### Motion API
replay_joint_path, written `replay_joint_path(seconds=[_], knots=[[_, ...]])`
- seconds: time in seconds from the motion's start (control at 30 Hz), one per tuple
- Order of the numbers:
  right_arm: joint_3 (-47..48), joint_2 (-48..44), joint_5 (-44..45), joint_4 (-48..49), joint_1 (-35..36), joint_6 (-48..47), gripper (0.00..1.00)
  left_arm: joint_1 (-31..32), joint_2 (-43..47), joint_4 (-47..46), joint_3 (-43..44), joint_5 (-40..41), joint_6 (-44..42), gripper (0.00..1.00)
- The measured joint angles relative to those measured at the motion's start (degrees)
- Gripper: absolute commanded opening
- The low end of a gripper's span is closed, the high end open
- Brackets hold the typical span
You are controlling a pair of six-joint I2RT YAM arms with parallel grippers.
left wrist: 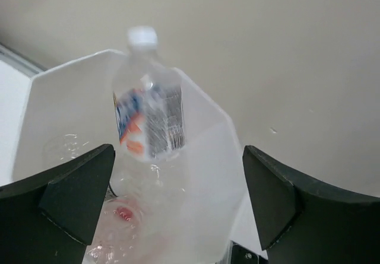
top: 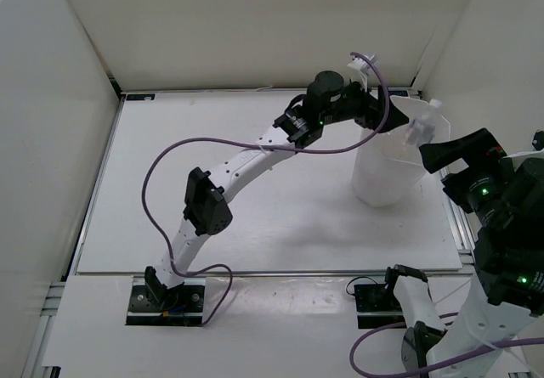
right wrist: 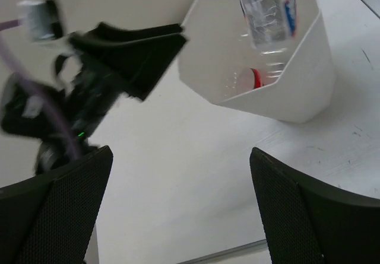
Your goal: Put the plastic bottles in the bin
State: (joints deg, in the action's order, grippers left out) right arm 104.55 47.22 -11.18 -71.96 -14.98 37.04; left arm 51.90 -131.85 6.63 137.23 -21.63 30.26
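A clear plastic bottle (left wrist: pixel 148 115) with a white cap and a white-orange label is blurred in the mouth of the bin (left wrist: pixel 65 110), touching neither left finger. My left gripper (left wrist: pixel 178 199) is open just above the bin's rim. From above, that bottle (top: pixel 422 128) tilts over the far right side of the bin (top: pixel 382 183), with the left gripper (top: pixel 378 110) beside it. At the bin's bottom lie other clear bottles, one showing red (left wrist: pixel 123 213). My right gripper (right wrist: pixel 181 199) is open and empty, right of the bin (right wrist: pixel 279 98); its view shows the bottle (right wrist: pixel 268 12) inside.
The bin stands at the right side of the white table (top: pixel 255 217), near its right edge. The enclosure's walls close in at the back and on both sides. The left arm's purple cable (top: pixel 170 166) loops over the table's left half.
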Motion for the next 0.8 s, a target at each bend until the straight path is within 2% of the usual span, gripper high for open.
replay_joint_path(seconds=[0.17, 0.23, 0.37, 0.43, 0.57, 0.67, 0.8], knots=[[-1.2, 2.5, 5.0, -2.1, 0.0, 3.1, 1.0, -0.7, 10.4, 2.7, -5.9, 0.7, -3.1, 1.0], [0.8, 5.1, 6.6, -3.8, 0.0, 3.5, 1.0, -1.5, 17.5, 4.6, -12.2, 2.3, -4.8, 1.0], [4.5, 11.5, 10.1, -4.5, 0.0, 4.0, 1.0, -3.0, 36.0, 7.7, -28.0, 10.8, -8.5, 1.0], [4.3, 13.1, 11.2, -4.8, 0.0, 4.0, 1.0, -3.3, 45.7, 8.8, -36.0, 16.6, -10.6, 1.0], [2.4, 13.8, 11.9, -5.4, 0.0, 3.8, 1.0, -3.1, 62.8, 10.9, -49.5, 33.8, -13.4, 1.0], [2.2, 13.2, 11.8, -5.5, 0.0, 2.4, 1.0, -3.6, 71.5, 12.6, -58.2, 48.6, -15.6, 1.0], [0.9, 12.4, 11.0, -5.7, 0.0, 0.5, 1.0, -5.2, 76.6, 15.2, -67.6, 61.8, -17.7, 1.0]])
